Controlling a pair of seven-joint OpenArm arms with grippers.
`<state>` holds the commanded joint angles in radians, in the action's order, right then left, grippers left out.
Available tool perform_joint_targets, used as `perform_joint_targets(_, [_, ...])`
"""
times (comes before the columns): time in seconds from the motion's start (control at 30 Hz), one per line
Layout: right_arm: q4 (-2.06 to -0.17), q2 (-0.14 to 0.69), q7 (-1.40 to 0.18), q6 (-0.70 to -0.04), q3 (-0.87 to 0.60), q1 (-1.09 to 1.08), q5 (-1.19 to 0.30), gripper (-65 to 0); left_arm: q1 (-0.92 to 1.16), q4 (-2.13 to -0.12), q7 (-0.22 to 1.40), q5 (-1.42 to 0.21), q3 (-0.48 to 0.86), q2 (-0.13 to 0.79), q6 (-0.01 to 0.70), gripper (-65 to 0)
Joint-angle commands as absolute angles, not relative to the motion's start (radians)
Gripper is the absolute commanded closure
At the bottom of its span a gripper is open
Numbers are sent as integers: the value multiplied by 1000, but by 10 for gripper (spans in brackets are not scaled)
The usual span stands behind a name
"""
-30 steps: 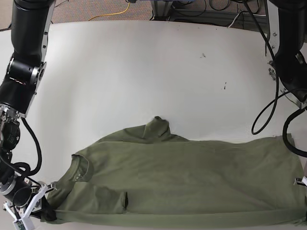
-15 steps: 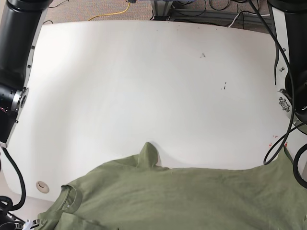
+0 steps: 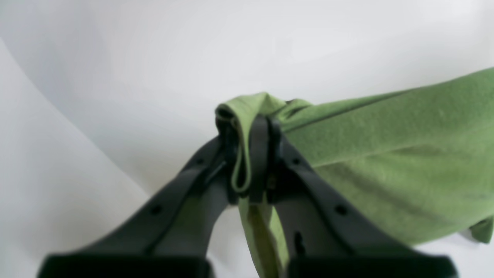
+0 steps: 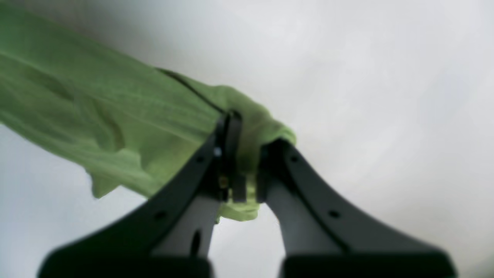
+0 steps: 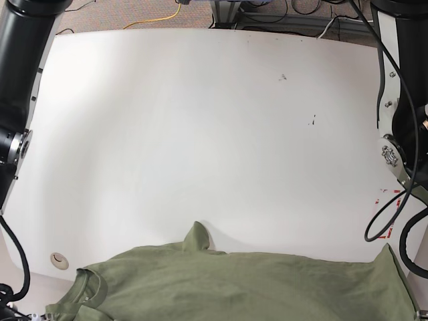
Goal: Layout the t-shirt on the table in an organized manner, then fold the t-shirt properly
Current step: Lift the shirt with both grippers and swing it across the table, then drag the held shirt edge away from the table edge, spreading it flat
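Note:
The olive-green t-shirt (image 5: 234,287) lies spread sideways along the near edge of the white table (image 5: 200,134). Its collar (image 5: 83,289) is at the lower left and one sleeve (image 5: 196,239) pokes up toward the middle. Both grippers are below the edge of the base view. In the left wrist view my left gripper (image 3: 249,146) is shut on a bunched edge of the t-shirt (image 3: 386,162), which stretches away to the right. In the right wrist view my right gripper (image 4: 252,154) is shut on another bunched edge of the t-shirt (image 4: 115,108), which stretches away to the left.
A round cable grommet (image 5: 60,259) sits near the table's left front. Red tape marks (image 5: 389,233) show at the right edge. Black arm columns stand at the left (image 5: 20,60) and right (image 5: 404,80). Cables and a yellow cord (image 5: 160,19) lie behind the table.
The t-shirt has slid toward the near table edge, lower in the base view, uncovering the grommet. Both arms have drawn back with it and their grippers have left that view.

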<state>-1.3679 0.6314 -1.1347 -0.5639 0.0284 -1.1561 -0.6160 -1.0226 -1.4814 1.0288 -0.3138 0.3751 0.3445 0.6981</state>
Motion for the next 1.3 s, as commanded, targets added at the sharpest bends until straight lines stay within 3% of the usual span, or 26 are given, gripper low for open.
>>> perform_joint_targets(0.33, [-1564, 636, -1167, -565, -119, -819, -616, -6, -733, -1710, 1030, -315, 386, 351, 698, 0])
perform_joint_targets(0.57, [-1733, 611, -1213, -565, -214, -587, -618, -5, -530, -1830, 1102, -358, 473, 346, 698, 0])
perform_joint_targets(0.77, [-1850, 561, -1296, -575, -306, -429, -618, -6, -366, -1871, 1129, -415, 556, 344, 698, 0])
perform_joint_targets(0.9, [-1894, 533, -1299, -610, -335, -305, -618, -6, -245, -1874, 1129, -476, 607, 348, 698, 0])
perform_joint_targets(1.3, [-1968, 473, -1302, -611, -372, -24, -616, -3, 47, -1873, 1127, -492, 728, 349, 698, 0])
